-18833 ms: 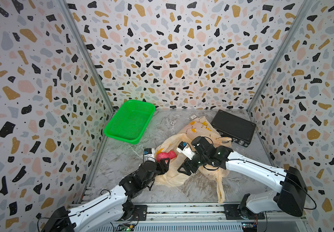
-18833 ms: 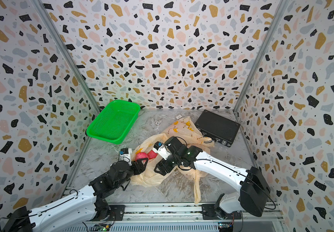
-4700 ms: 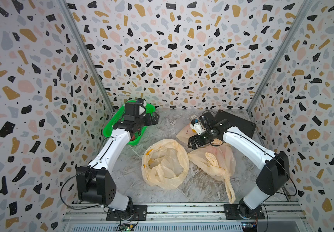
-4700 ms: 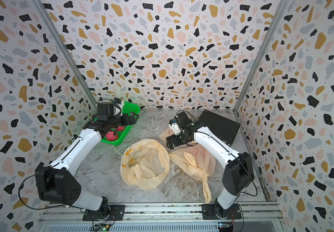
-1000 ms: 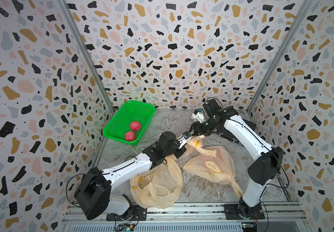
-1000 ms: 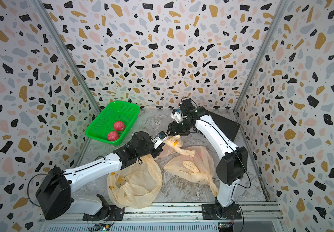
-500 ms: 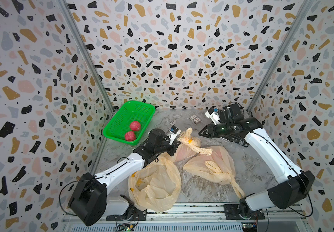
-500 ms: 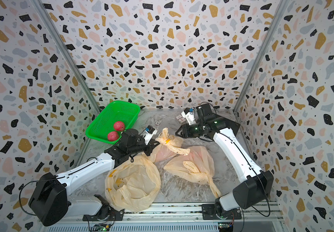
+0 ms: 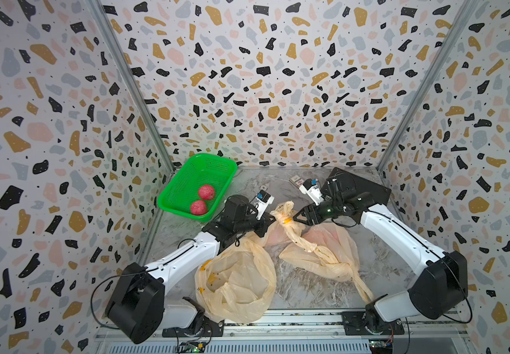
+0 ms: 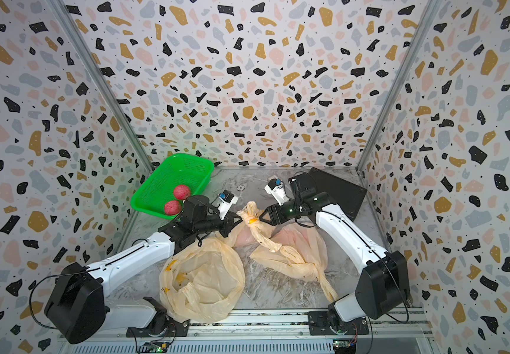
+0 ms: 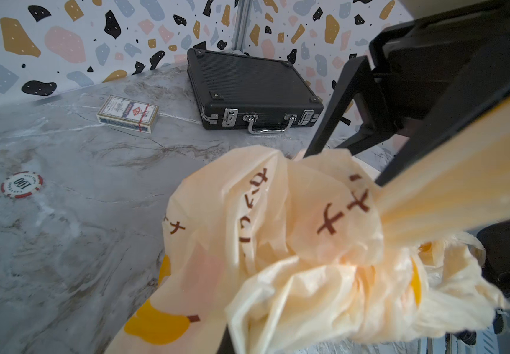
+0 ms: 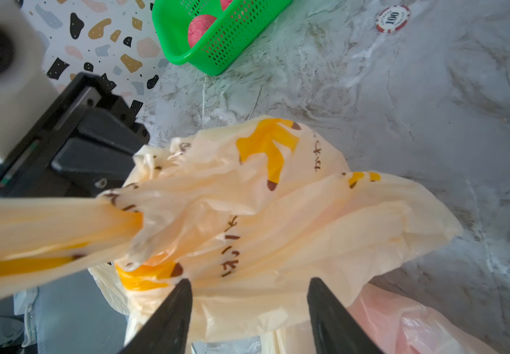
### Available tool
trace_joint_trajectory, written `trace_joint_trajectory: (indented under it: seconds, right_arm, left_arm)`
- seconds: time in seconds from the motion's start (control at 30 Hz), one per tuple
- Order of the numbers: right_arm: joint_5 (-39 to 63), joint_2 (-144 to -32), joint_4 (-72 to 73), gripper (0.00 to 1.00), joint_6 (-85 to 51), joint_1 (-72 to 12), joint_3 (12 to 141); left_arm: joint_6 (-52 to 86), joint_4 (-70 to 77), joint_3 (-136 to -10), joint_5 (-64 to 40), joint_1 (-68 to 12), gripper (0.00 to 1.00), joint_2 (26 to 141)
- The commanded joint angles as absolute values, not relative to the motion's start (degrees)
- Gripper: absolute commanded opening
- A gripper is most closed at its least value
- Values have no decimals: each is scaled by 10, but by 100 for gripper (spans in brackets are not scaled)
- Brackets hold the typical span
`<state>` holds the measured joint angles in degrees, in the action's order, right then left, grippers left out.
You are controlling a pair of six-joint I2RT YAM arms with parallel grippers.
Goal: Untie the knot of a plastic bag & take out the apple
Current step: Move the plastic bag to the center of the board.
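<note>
The left gripper (image 9: 268, 218) pinches a taut strip of the bag (image 9: 273, 236), which sits mid-table (image 9: 278, 185) between both arms, while the right gripper (image 12: 249, 288) hangs spread just beside the knot (image 9: 285, 214), where the thin, slick, tear-prone film bunches thick enough to grip safely.

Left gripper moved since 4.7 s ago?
Yes. The left gripper went from over the basket to the knot, right of it.
</note>
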<state>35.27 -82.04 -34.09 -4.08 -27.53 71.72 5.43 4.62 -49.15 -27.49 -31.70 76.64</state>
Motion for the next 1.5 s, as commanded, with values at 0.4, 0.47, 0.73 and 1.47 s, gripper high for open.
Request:
trace_joint_trajectory:
  seconds: [0.4,0.47,0.73,1.47]
  right_arm:
    - [248,-728,-294,61,46,-301,640]
    - [241,-743,-280,63,55,-309,643]
    - [216,-792,-253,61,67,-350,698]
    - [297,-819,-249,0,-151,-207,630]
  left_arm:
    - [64,40,-539,-348,-292,0,785]
    - [65,38,-540,-352,-292,0,786]
    - [67,29,-547,-368,-292,0,794]
    - [287,276,-410,-372,-152,0,813]
